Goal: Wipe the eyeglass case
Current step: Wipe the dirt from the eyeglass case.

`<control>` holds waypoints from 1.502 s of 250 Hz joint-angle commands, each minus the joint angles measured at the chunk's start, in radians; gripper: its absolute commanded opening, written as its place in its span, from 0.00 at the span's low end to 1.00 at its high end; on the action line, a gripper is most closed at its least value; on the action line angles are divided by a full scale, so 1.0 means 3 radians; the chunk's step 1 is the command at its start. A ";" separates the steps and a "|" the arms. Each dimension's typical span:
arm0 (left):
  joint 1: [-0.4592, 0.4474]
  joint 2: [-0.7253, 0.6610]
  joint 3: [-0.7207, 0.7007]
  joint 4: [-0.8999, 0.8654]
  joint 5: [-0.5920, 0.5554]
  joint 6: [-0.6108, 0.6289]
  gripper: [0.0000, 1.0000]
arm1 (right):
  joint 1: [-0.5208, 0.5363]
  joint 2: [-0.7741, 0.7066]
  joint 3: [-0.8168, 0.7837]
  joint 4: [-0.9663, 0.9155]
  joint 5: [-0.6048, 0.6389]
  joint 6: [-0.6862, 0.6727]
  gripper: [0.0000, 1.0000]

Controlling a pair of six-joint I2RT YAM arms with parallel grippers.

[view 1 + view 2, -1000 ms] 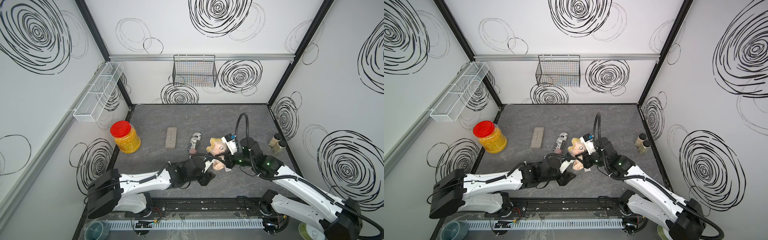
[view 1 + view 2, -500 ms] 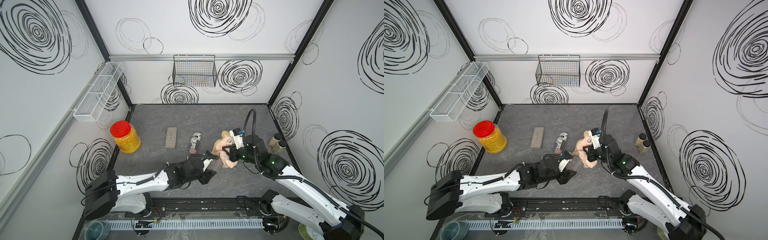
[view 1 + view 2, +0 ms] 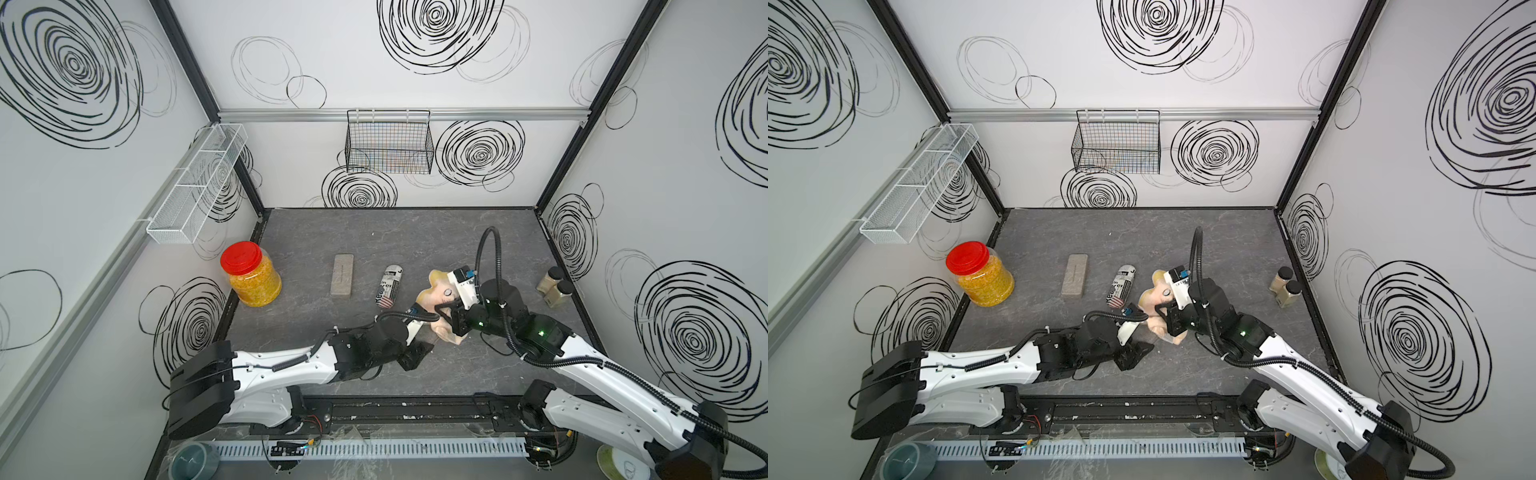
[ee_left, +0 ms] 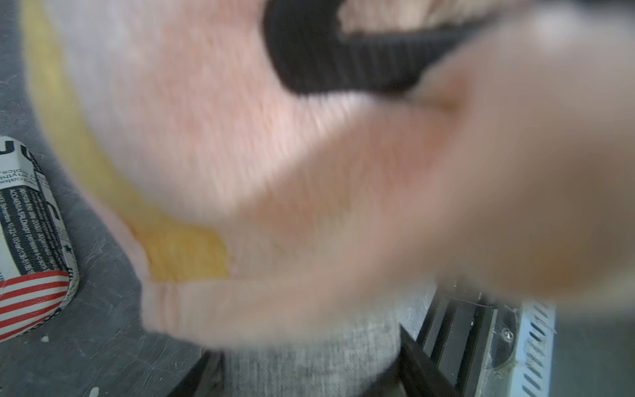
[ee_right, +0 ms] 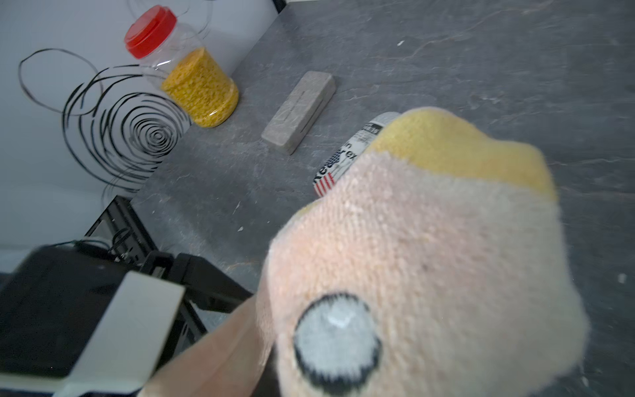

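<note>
right gripper (image 3: 448, 312) is clenched on the soft cloth (image 3: 434, 293) and left gripper on the grey eyeglass case, just right of the printed item at centre frame on the worktop (image 3: 374, 232). the case looks light, stiff, held clear of the worktop.

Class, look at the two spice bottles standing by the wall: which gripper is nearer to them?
Right. The right gripper, clutching the peach cloth, sits nearer the spice bottles, with bare tabletop between. The left gripper lies farther off, on the far side of that cloth from the bottles.
</note>
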 commanded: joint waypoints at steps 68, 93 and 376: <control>-0.0026 -0.0046 0.0055 0.0538 0.0031 -0.0040 0.60 | 0.0107 0.0033 0.0040 0.0024 -0.0781 -0.0079 0.00; -0.0005 -0.0062 0.0078 0.0519 0.0050 -0.0056 0.59 | 0.0156 0.0124 -0.0011 0.0016 -0.0983 -0.0059 0.00; 0.1150 0.0193 -0.0628 0.2598 0.2476 -0.1792 0.60 | 0.0176 -0.0162 0.0155 0.0062 -0.0734 -0.0111 0.00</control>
